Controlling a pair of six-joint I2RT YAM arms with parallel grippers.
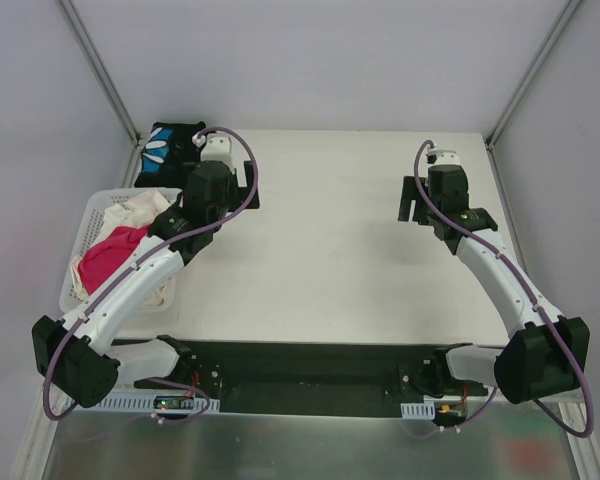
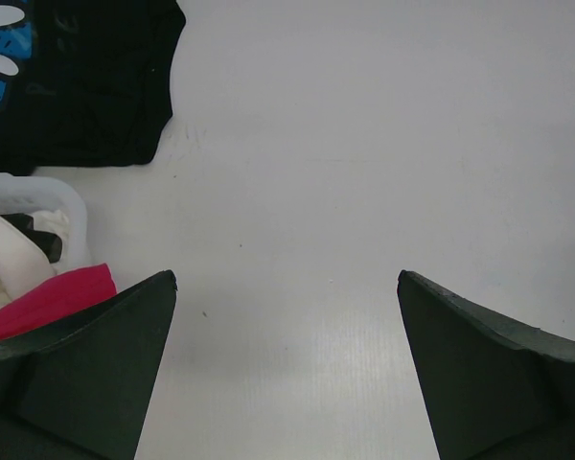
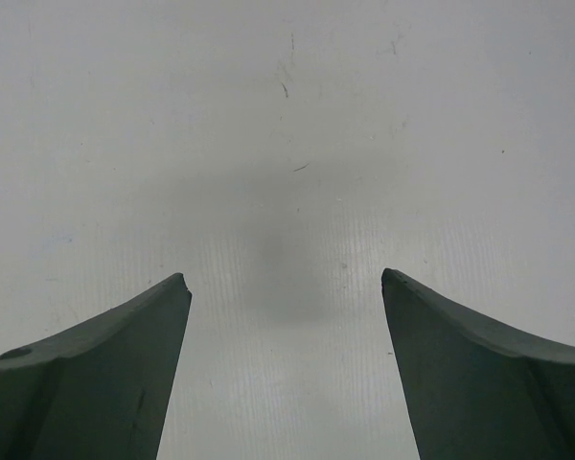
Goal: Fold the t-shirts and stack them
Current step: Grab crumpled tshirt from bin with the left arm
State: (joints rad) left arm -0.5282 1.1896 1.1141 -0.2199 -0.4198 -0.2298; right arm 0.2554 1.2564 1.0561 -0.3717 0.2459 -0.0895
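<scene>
Here both hands are spread wide, gripping nothing. The left hand [image 2: 287, 280] hovers over bare table [image 2: 364, 144], and the folded black t-shirt [image 2: 77, 86] lies beyond it to the left, at the table's far corner. Nearer on that side, a white basket [image 1: 92, 215] holds a pink t-shirt [image 1: 110, 252] and a cream garment [image 1: 140, 208]. The right hand [image 3: 286, 280] hangs well apart, over plain table.

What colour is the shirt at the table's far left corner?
The shirt is black with a blue and white print; best in top external view.
</scene>
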